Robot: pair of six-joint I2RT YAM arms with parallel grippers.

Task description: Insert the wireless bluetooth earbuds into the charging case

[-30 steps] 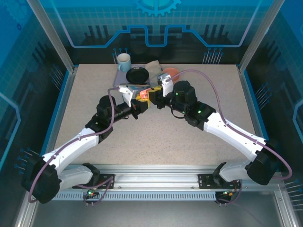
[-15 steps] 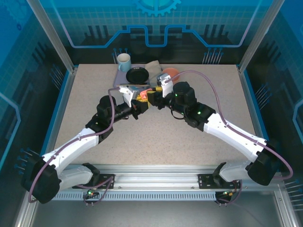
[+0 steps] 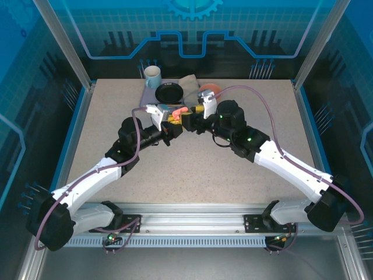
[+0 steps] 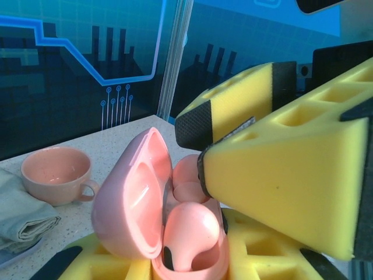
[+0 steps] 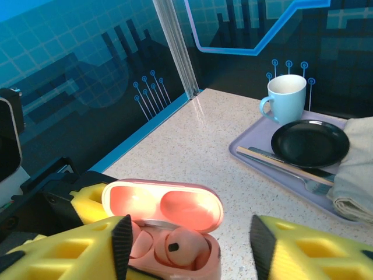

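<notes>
Earbud (image 4: 189,233), salmon-pink, sits seated in the open pink charging case (image 5: 163,207), lid tipped up. The second well looks filled too, can't tell for sure. My left gripper (image 4: 180,262) is clamped on the case base, which sits between its yellow pads. My right gripper (image 5: 189,233) has its jaws apart, one pad either side of the case, holding nothing.
</notes>
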